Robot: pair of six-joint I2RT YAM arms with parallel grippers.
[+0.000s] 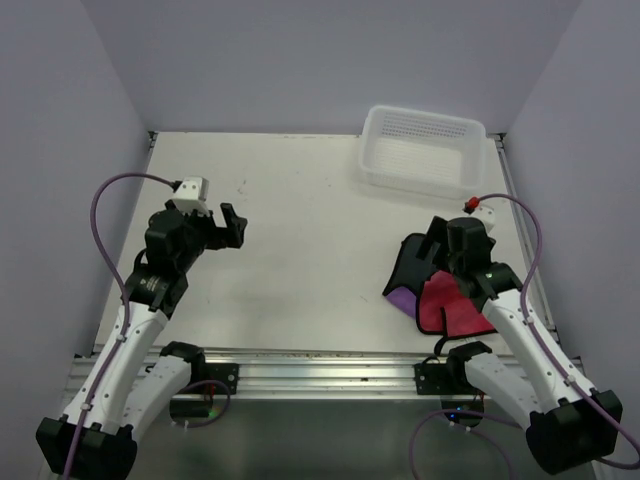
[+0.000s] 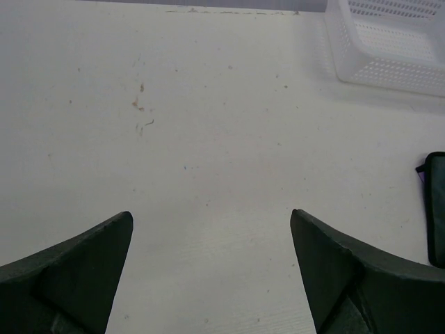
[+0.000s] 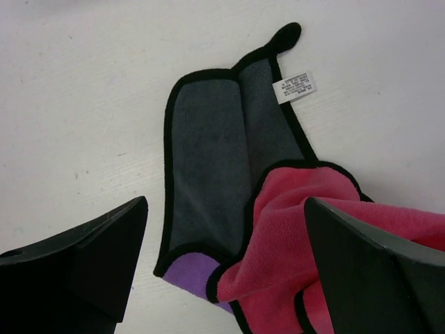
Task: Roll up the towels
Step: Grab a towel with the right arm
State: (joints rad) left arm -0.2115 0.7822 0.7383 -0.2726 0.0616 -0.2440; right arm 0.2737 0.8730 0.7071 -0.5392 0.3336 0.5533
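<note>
Hovering low over the near right part of the white table (image 1: 300, 290), the right gripper (image 3: 222, 278) has its two black fingers spread as wide as they go, with nothing between them; whether the right-hand finger brushes the cloth beneath it cannot be told. Under that claw lie the towels in one loose heap: a soft pink-red cloth with black edging (image 3: 306, 223) bunched on top, a small purple corner (image 3: 191, 271) poking out below it, and a flat dark grey towel with a black border, a hanging loop and a white care label (image 3: 208, 160) reaching away from the arm. The heap sits close to the table's front rail and near the right edge. On the left side, the left gripper (image 2: 212, 271) also stands fully open and empty above bare tabletop, well apart from the cloths. Between the two arms the surface is open. Farther back, in the far right corner, stands a white perforated plastic basket (image 1: 420, 150).
</note>
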